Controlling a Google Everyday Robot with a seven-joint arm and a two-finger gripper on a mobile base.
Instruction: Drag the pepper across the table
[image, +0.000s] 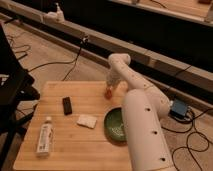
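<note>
The pepper (107, 93) is a small orange-red piece on the light-wood table (60, 150), near the far right edge. My gripper (109, 86) is at the end of the white arm (142, 125) and sits right over the pepper, touching or nearly touching it. The arm reaches up from the lower right and bends back down to the table.
A green plate (115, 124) lies just in front of the pepper, partly behind the arm. A white sponge (87, 120), a black rectangular object (67, 105) and a lying clear bottle (45, 137) are on the left half. A black stand (12, 85) is at the left.
</note>
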